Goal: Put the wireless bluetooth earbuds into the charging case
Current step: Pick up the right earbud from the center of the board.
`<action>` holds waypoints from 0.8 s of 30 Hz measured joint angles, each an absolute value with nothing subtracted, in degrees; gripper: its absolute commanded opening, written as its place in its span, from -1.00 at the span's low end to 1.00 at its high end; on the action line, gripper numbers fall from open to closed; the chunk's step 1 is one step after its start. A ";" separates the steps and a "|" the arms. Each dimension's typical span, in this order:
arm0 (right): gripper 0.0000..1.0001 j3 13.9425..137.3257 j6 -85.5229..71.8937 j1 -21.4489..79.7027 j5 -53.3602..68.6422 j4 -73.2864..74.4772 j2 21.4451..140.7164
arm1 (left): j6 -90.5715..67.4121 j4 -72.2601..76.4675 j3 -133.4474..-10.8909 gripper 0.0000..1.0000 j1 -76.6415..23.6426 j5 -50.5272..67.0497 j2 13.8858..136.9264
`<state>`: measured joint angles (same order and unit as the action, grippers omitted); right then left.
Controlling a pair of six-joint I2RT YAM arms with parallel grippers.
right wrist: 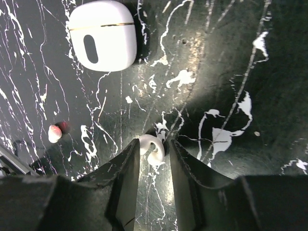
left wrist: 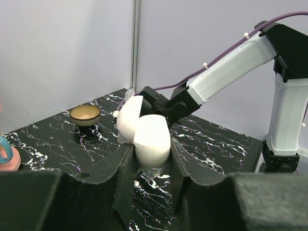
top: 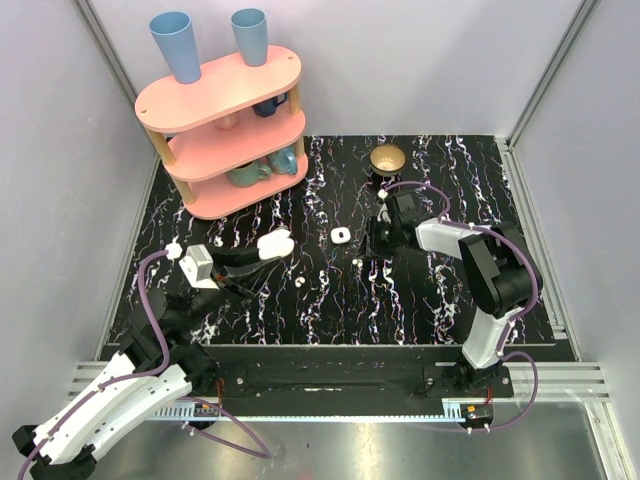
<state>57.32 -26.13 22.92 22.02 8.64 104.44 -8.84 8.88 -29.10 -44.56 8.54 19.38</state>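
My left gripper [top: 262,252] is shut on the charging case [top: 274,245], which it holds above the table. In the left wrist view the white case [left wrist: 147,134] sits between the fingers [left wrist: 124,168] with its lid hinged open to the left. My right gripper [top: 371,252] is down at the table, its jaws slightly open over one white earbud [right wrist: 153,149], which also shows from above [top: 358,262]. The other earbud [top: 301,283] lies loose on the black marbled surface; it shows too in the right wrist view [right wrist: 54,134] and under the case [left wrist: 136,183].
A small white rounded-square box [top: 341,235] with a gold seam and a dark oval lies between the grippers [right wrist: 101,36]. A gold bowl [top: 387,159] stands at the back. A pink shelf [top: 225,130] with cups fills the back left.
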 measured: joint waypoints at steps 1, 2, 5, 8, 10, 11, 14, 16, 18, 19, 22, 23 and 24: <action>-0.22 57.41 -26.11 23.20 21.85 8.56 104.49 | -8.88 8.88 -29.10 -1.00 -44.56 8.54 19.38; -0.22 57.54 -26.09 23.62 21.58 8.49 104.57 | -8.95 8.86 -29.10 -1.00 -44.56 8.54 19.38; -0.23 57.63 -25.91 24.91 20.71 8.05 104.68 | -9.04 8.69 -29.10 -1.00 -44.56 8.54 19.38; -0.25 57.63 -25.89 25.93 19.64 7.51 104.68 | -9.06 8.51 -29.10 -1.00 -44.56 8.49 19.35; -0.28 57.60 -25.91 26.26 19.11 7.27 104.66 | -9.06 8.38 -29.10 -1.00 -44.56 8.49 19.35; -0.28 57.52 -25.89 26.37 18.92 7.05 104.66 | -9.08 8.29 -29.10 -1.00 -44.56 8.49 19.33; -0.35 56.88 -25.91 26.41 18.81 6.13 104.44 | -9.10 8.05 -29.10 -1.00 -44.56 8.47 19.31; -0.45 56.45 -25.89 26.41 18.63 5.54 104.27 | -9.15 7.81 -29.10 -1.00 -44.56 8.47 19.29; -0.49 56.16 -25.93 26.48 18.70 4.91 104.25 | -9.41 7.42 -29.10 -1.00 -44.56 8.43 19.27; -0.50 56.10 -25.89 26.57 18.72 4.62 104.25 | -9.50 7.31 -29.10 -1.00 -44.56 8.38 19.27; -0.68 55.94 -25.85 26.85 18.92 3.97 104.22 | -9.69 6.96 -29.10 -1.00 -44.56 8.25 19.22; -0.68 55.88 -25.71 26.92 18.94 3.77 104.12 | -9.74 6.92 -29.10 -1.00 -44.56 8.21 19.20; -0.77 55.77 -25.67 26.92 18.98 3.66 104.03 | -9.78 6.94 -29.10 -1.00 -44.56 8.16 19.20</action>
<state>55.77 -25.67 26.92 18.98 3.66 104.03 -9.78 6.94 -29.10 -44.56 8.16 19.20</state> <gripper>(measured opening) 0.177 0.340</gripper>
